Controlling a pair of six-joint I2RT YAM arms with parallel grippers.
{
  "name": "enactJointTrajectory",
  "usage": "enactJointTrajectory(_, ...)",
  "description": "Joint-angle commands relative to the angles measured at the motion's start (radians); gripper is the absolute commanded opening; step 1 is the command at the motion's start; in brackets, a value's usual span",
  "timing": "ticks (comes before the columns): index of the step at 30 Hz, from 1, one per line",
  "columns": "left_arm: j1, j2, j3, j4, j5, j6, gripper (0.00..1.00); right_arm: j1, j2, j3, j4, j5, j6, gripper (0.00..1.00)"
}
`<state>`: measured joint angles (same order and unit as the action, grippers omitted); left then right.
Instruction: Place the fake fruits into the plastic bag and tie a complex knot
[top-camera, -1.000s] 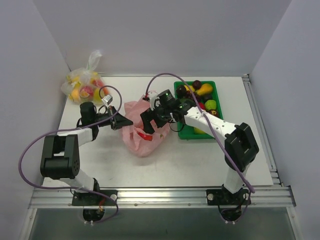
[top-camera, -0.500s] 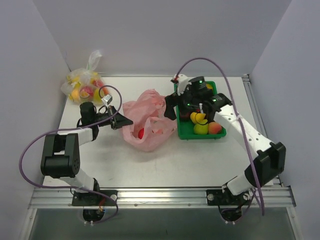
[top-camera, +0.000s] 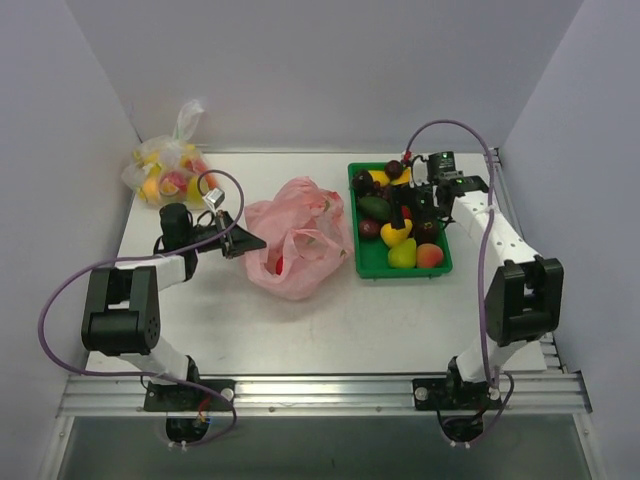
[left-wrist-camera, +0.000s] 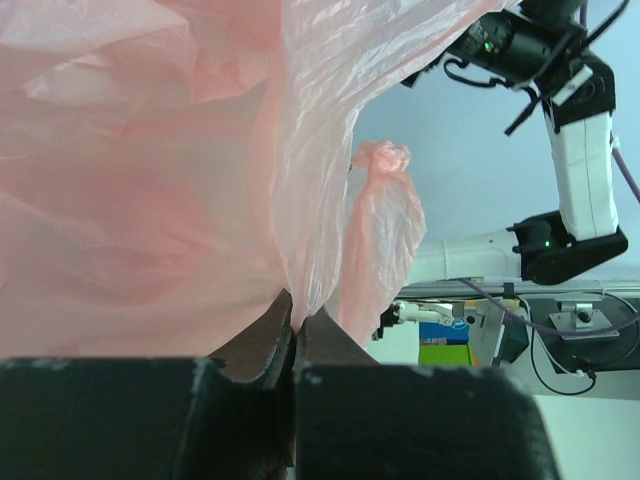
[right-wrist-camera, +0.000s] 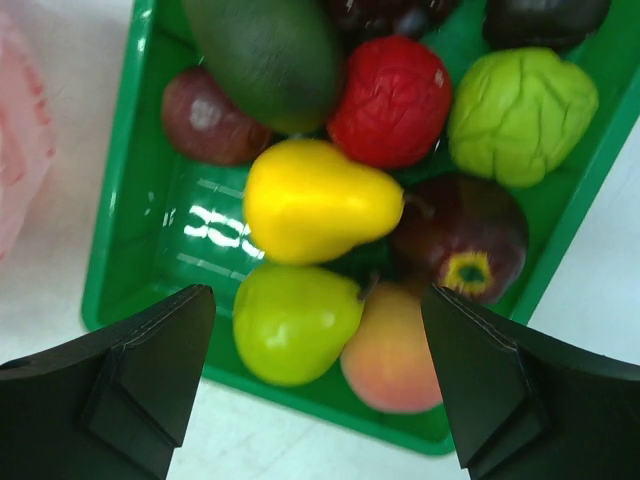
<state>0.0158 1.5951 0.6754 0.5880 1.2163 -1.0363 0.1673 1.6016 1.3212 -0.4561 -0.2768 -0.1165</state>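
The pink plastic bag lies crumpled mid-table, and a red fruit shows through it. My left gripper is shut on the bag's left edge; the left wrist view shows the film pinched between the closed tips. My right gripper hangs open over the green tray with nothing between its fingers. Under that gripper lie a yellow pear, a green pear, a peach, a red fruit and a dark purple fruit. I see a knot in the pink bag.
A clear bag of yellow and red fruit sits at the back left corner. The tray also holds a dark green fruit and a light green one. A metal rail runs along the table's right edge.
My right arm has swung from the bag's mouth rightward to above the tray. The bag's right side has slumped flatter. The left arm has stayed still, holding the bag.
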Motion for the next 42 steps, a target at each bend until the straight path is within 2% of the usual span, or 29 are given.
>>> enactJointTrajectory(1,0.004,-0.024,0.004,0.050,0.011,0.013,0.02,0.011,0.099,0.120,0.000,0.044,-0.080,0.87)
enactJointTrajectory(5,0.004,-0.030,0.001,0.050,0.014,0.016,0.02,0.035,0.184,0.194,0.025,0.067,-0.133,0.84)
enactJointTrajectory(12,0.003,-0.049,-0.022,0.050,0.020,0.024,0.03,0.078,0.311,0.306,0.053,0.068,-0.196,0.84)
enactJointTrajectory(25,0.004,-0.046,-0.028,0.050,0.022,0.030,0.03,0.133,0.440,0.348,0.079,0.111,-0.245,0.83)
enactJointTrajectory(26,0.006,-0.043,-0.025,0.050,0.022,0.030,0.03,0.132,0.442,0.346,0.080,0.110,-0.249,0.81)
enactJointTrajectory(29,0.006,-0.035,-0.013,0.049,0.025,0.028,0.03,0.132,0.420,0.331,0.077,0.110,-0.247,0.59)
enactJointTrajectory(30,0.004,-0.034,-0.008,0.049,0.023,0.027,0.03,0.132,0.406,0.325,0.076,0.108,-0.247,0.56)
enactJointTrajectory(35,0.003,-0.018,0.016,0.049,0.022,0.025,0.03,0.113,0.253,0.303,0.027,0.042,-0.226,0.42)
enactJointTrajectory(39,-0.004,-0.009,0.027,0.047,0.020,0.022,0.03,0.112,0.158,0.283,-0.006,-0.051,-0.193,0.26)
enactJointTrajectory(42,-0.008,-0.009,0.033,0.046,0.022,0.022,0.03,0.123,0.106,0.271,-0.024,-0.131,-0.172,0.24)
